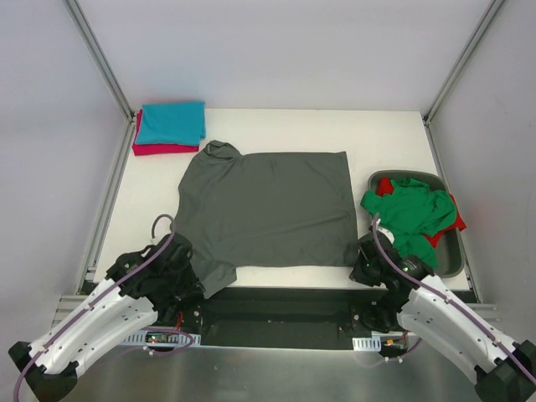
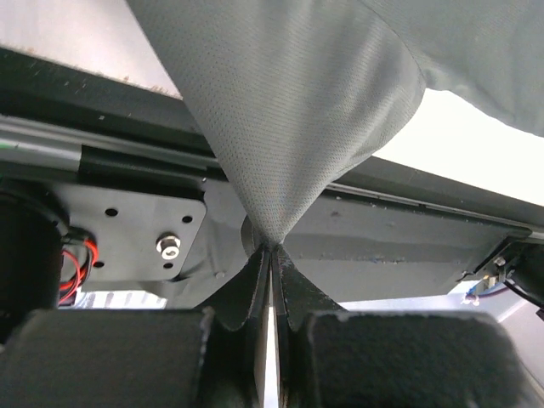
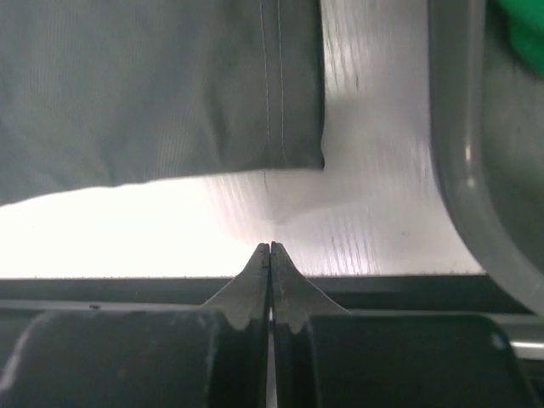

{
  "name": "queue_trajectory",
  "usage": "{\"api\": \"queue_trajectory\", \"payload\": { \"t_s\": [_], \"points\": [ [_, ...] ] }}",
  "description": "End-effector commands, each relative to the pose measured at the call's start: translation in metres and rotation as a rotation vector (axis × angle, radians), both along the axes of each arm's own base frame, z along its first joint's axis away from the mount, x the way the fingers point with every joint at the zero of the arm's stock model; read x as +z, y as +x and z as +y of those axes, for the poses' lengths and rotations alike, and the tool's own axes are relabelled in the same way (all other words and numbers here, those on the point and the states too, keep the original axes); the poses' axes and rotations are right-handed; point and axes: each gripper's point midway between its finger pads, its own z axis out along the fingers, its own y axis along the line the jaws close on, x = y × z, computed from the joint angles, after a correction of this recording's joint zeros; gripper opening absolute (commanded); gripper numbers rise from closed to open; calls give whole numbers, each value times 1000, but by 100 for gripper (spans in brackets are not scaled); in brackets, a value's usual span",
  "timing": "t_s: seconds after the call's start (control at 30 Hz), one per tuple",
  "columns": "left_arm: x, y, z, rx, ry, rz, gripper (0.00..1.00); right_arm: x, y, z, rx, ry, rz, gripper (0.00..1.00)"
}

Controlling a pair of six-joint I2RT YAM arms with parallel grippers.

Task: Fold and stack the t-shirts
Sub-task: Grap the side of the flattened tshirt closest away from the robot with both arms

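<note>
A grey t-shirt (image 1: 268, 208) lies spread on the white table, its near left corner pulled toward the table's front edge. My left gripper (image 2: 272, 245) is shut on that corner of the grey t-shirt (image 2: 289, 110), which rises from the jaws as a taut cone. In the top view the left gripper (image 1: 186, 266) sits at the shirt's near left. My right gripper (image 3: 271, 246) is shut and empty, just short of the shirt's near right corner (image 3: 289, 127); it shows in the top view (image 1: 367, 261). A folded blue shirt (image 1: 172, 122) lies on a folded red one (image 1: 151, 149) at the far left.
A grey bin (image 1: 452, 251) at the right holds crumpled green (image 1: 410, 211) and red (image 1: 457, 223) shirts; its rim shows in the right wrist view (image 3: 463, 161). A black mounting rail (image 1: 276, 311) runs along the table's front edge. Metal frame posts stand at the back corners.
</note>
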Motion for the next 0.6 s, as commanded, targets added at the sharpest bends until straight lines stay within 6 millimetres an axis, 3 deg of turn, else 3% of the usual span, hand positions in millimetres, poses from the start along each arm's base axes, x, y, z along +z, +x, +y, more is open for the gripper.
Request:
{"api": "queue_trajectory", "payload": {
  "t_s": [0.0, 0.3, 0.37, 0.47, 0.57],
  "points": [
    [11, -23, 14, 53, -1, 58, 0, 17, -24, -1, 24, 23, 66, 1],
    [12, -23, 13, 79, -41, 41, 0, 26, -45, 11, 109, 104, 101, 1],
    [11, -20, 13, 80, -31, 31, 0, 26, -35, 5, 78, 76, 54, 3],
    [8, -16, 10, 69, -27, 31, 0, 26, -14, -7, 6, 1, -27, 24],
    [7, -15, 9, 53, -13, 33, 0, 27, 8, -16, -49, -76, -101, 32]
  ]
}}
